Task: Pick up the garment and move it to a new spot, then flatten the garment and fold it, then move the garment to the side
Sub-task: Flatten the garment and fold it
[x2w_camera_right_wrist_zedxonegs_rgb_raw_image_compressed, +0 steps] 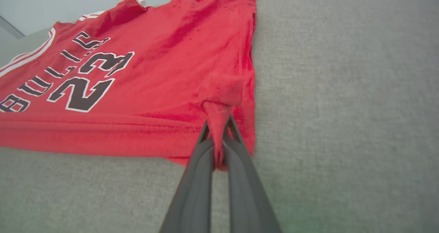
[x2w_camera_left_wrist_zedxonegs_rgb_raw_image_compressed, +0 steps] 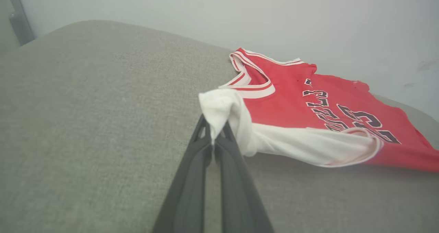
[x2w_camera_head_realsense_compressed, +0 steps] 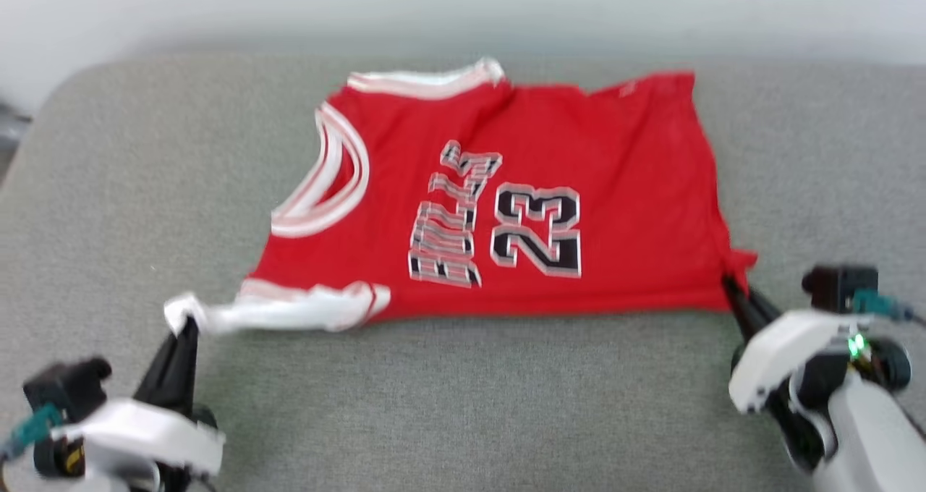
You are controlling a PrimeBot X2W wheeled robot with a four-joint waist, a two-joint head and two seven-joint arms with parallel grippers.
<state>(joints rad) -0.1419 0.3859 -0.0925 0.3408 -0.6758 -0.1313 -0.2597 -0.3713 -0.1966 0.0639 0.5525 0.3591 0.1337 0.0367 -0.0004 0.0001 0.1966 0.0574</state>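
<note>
A grey upholstered cushion [x2w_camera_head_realsense_compressed: 463, 405] fills the frame under a pale wall [x2w_camera_head_realsense_compressed: 463, 7] along the top. At the lower left, the left pincer [x2w_camera_head_realsense_compressed: 189, 324] is clamped shut on the bunched tip of the white sleeve [x2w_camera_head_realsense_compressed: 289, 311]. The left wrist view shows the cloth pinched between its dark fingers [x2w_camera_left_wrist_zedxonegs_rgb_raw_image_compressed: 192, 178]. The red jersey T-shirt [x2w_camera_head_realsense_compressed: 615, 152] lies face up across the middle of the frame, neck toward the left and hem toward the right. Its "BULLS 23" lettering [x2w_camera_head_realsense_compressed: 535, 228] runs sideways. At the lower right, the right pincer [x2w_camera_head_realsense_compressed: 727, 282] is closed on a puckered near corner of the hem, with red fabric squeezed between its tips in the right wrist view. The step in hand looks like spreading the shirt flat. It should go best with both pincers kept low and drawn apart evenly, so the near edge tightens without dragging the body askew or lifting it into new creases. The head view is blurred. The far sleeve is crumpled along the top edge and hard to read. Whether each grip holds one layer or both cannot be told, and both arms are cut off at the bottom.
</note>
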